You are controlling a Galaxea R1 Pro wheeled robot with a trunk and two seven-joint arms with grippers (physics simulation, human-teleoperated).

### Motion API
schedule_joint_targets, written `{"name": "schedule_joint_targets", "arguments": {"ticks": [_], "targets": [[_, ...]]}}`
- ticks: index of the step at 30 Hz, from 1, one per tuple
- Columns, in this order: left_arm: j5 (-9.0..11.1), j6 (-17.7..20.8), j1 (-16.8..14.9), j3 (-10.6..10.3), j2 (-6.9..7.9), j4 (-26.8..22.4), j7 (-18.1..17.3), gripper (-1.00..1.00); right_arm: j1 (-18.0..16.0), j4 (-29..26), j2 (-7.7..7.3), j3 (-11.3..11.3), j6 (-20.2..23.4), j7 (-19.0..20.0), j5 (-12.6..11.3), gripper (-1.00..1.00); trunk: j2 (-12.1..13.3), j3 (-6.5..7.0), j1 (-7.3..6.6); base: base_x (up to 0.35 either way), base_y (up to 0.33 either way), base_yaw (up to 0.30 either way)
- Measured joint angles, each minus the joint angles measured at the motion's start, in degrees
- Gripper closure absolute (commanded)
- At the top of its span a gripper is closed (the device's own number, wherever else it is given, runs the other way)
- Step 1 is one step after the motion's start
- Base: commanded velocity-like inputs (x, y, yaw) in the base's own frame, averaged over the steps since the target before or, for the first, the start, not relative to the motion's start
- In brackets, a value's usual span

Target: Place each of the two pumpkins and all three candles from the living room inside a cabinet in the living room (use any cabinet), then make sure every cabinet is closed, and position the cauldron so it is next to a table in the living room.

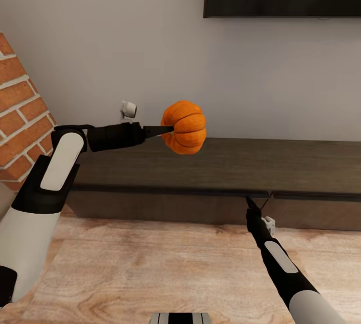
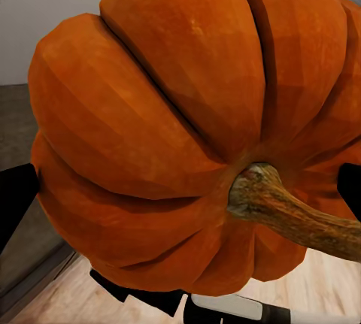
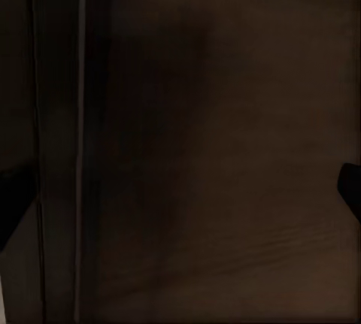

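Item one, at our left: the left gripper (image 1: 168, 131), jaws pinching a pumpkin (image 1: 185, 127) held in the air above the top of the cabinet (image 1: 210, 163), the brick fireplace (image 1: 22, 113) further left. Item two, at our right: the right gripper (image 1: 249, 200), tip at the seam between two shut drawer fronts, jaws' spread not something we can tell. We judge the right arm nearer the front that must open; the pumpkin waits up and left of it.
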Motion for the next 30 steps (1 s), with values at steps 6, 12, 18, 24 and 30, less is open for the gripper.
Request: {"name": "schedule_joint_targets", "arguments": {"ticks": [6,12,18,24,30], "targets": [[-0.06,0.00,0.00,-0.11,-0.06,0.00,0.00,1.00,0.00,0.00,0.07,0.00,-0.02,-1.15,0.03,-1.00,0.00,0.00,0.00,0.000,0.000,0.000],[-0.08,-0.07,0.00,-0.04,-0.04,0.00,-0.05,1.00,0.00,0.00,0.32,0.00,-0.02,-1.61,0.36,-1.00,0.00,0.00,-0.01,0.039,0.000,0.000],[-0.49,-0.21,0.00,0.12,0.04,0.00,0.00,1.00,0.00,0.01,0.93,0.00,-0.01,-2.34,2.30,-1.00,0.00,0.00,-0.01,0.149,0.093,0.000],[-0.29,-0.26,0.00,0.12,0.04,0.00,-0.01,1.00,0.00,0.00,1.04,0.00,-0.01,-2.94,2.89,-1.00,0.00,0.00,0.00,0.028,0.020,0.000],[-0.26,-0.26,0.00,0.11,0.01,0.00,-0.01,1.00,0.00,0.00,1.11,0.00,-0.01,-3.16,2.94,-1.00,0.00,0.00,0.00,0.002,0.002,0.000]]}}
